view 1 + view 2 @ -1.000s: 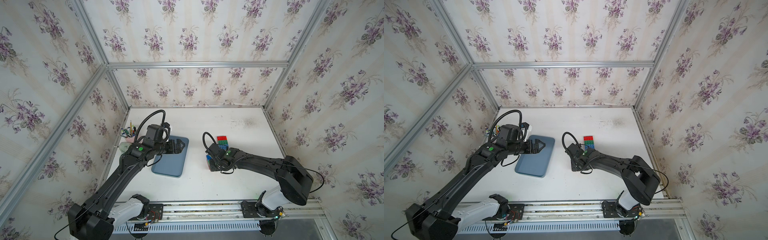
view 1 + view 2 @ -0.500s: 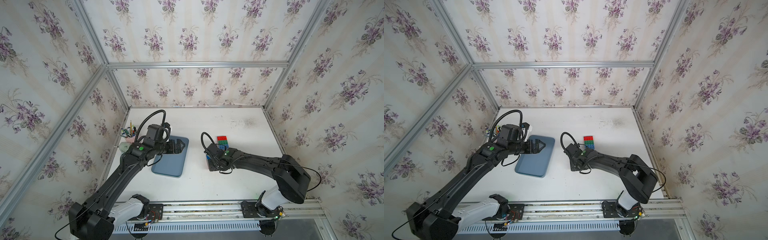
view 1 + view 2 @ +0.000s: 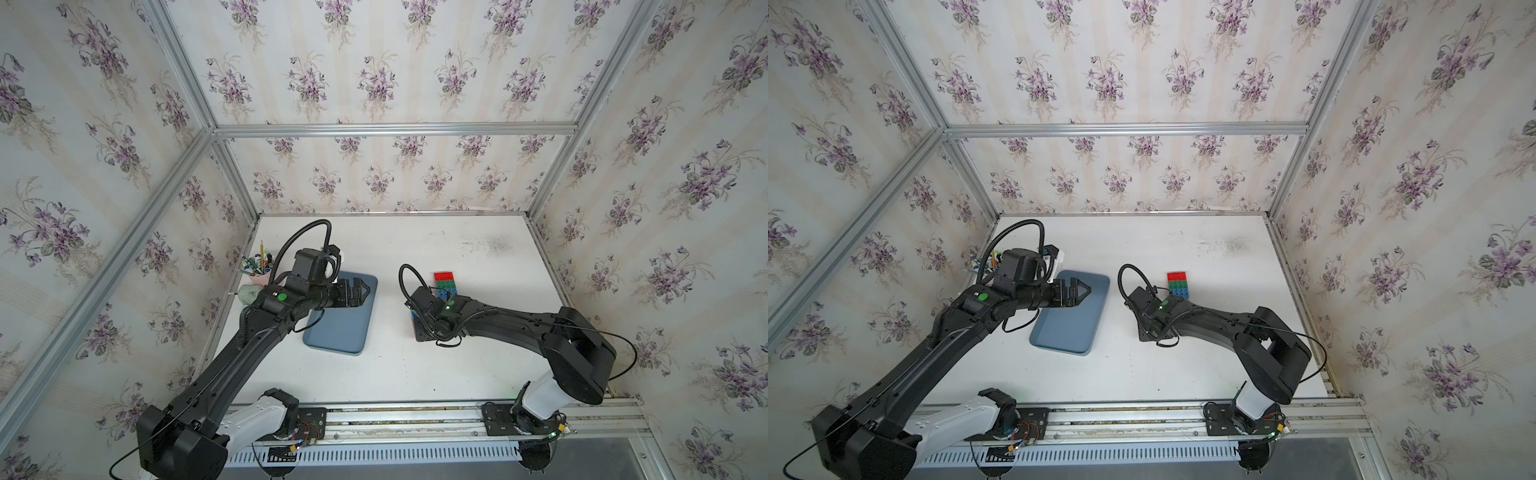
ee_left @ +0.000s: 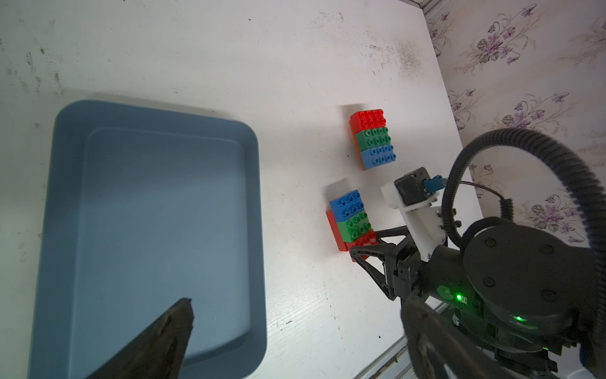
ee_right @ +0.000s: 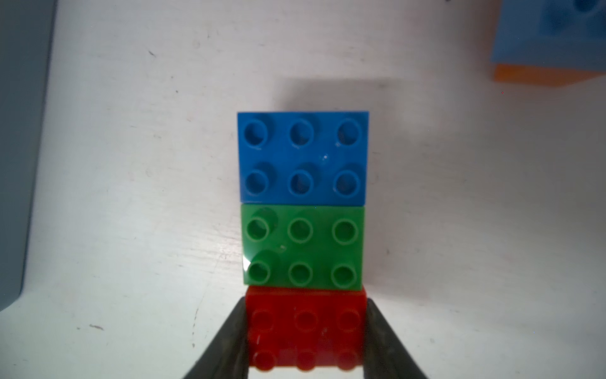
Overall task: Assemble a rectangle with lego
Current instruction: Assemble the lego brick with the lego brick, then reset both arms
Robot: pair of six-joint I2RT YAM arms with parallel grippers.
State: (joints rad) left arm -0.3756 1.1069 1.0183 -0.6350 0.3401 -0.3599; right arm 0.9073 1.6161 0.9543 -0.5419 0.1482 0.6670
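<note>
Two stacks of lego stand on the white table. The far stack shows red, green and blue bricks on an orange base. The near stack shows blue, green and red bricks in a row. My right gripper is shut on the red end brick, one finger on each side. In both top views the right wrist hides most of that stack. My left gripper hangs open above the empty grey-blue tray.
A pink cup of pens and a small pale bottle stand by the left wall behind the left arm. Flowered walls close in the table on three sides. The arms' mounting rail runs along the front edge.
The right arm has edged slightly to the left, its grip on the red brick unchanged. The left arm has not moved.
</note>
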